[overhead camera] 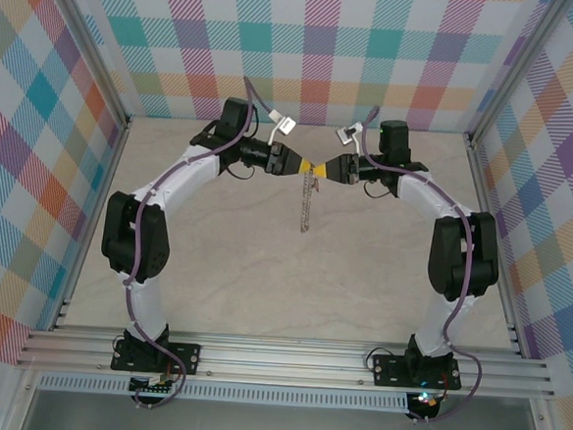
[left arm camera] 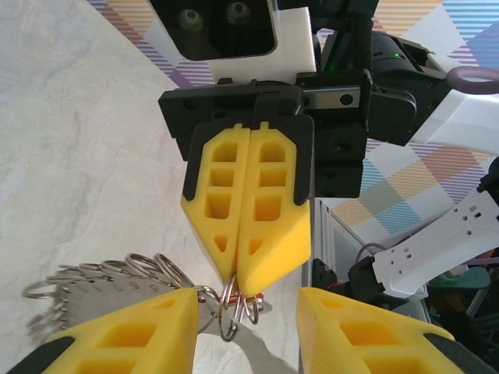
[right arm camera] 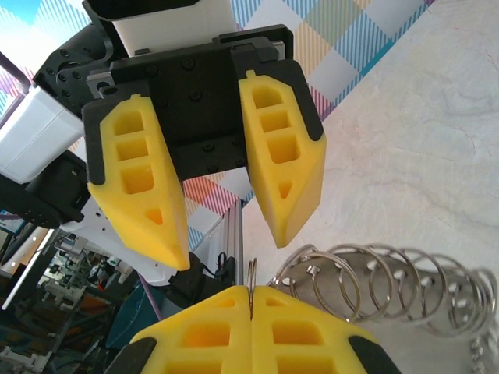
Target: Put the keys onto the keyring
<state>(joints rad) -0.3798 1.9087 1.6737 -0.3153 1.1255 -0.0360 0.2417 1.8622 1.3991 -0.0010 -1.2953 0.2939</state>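
Hanging straight down the frame from where both arms meet at upper centre of the top view, the large thin silver metal keyring point(overhead camera: 307, 209) has its long axis vertical. The left claw point(overhead camera: 303, 165) and right claw point(overhead camera: 326, 169) sit equally near its top.

From the left wrist, the right claw is pressed together on a small metal loop point(left arm camera: 228, 315), with the left claw spread either side. A red speck beside those tips is probably the small silver key with a red plastic head point(left arm camera: 260, 297); its blade is hidden.

From the right wrist, the keyring's loops run off lower right, cut by the edge.
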